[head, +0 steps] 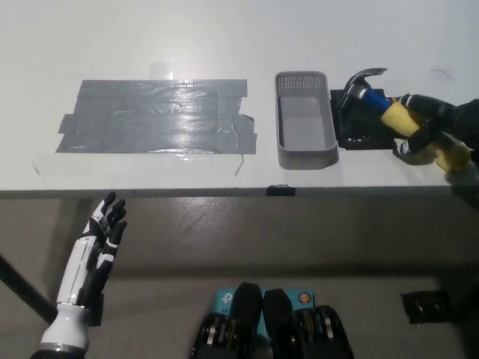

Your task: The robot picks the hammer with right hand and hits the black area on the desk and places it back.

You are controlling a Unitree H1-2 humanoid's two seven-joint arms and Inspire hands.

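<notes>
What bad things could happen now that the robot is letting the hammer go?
The right hand has opened around the upper part of the hammer's yellow handle, so the heavy head could wobble or slip. The head is close to the grey basket, and a swing toward the taped area might clip its rim. The left hand is held up in front of the desk edge, out of the way.
</notes>
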